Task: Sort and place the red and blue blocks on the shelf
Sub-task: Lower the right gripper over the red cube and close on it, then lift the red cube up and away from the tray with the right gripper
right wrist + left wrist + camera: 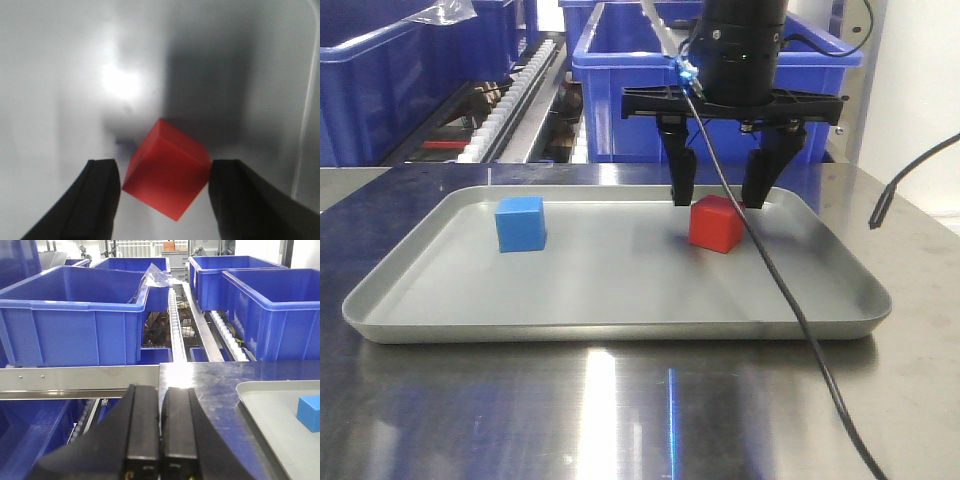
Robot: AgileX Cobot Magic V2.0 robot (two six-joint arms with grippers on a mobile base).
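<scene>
- The table (620, 410) is shiny brushed steel, streaked with bright reflections and blue tints from the bins behind it.
- A shallow grey tray (610, 333) with rounded corners lies flat on the table.
- The blue block (521, 223) sits on the tray floor in the tray's left half, well apart from the red one.
- The red block (717, 223) rests on the tray floor in the tray's right half, towards the far rim, turned at an angle to the tray's edges.
- The right fingers (682, 180) are spread and point down over the tray, one on each side of the red block. There is a clear gap on one side, and on the other I cannot tell whether it touches.
- A black cable (790, 300) trails from that arm across the tray's right side and down over the table.
- The left fingers (142, 430) are pressed together, holding nothing, off the tray's left edge.
- Beyond the tray stands the shelf (75, 375), its flat steel rail showing two small screws.
- Large blue bins (75, 315) fill the shelf in rows, with white roller tracks (175, 325) between them.
- Clear plastic film (157, 275) hangs over one bin's rim.
</scene>
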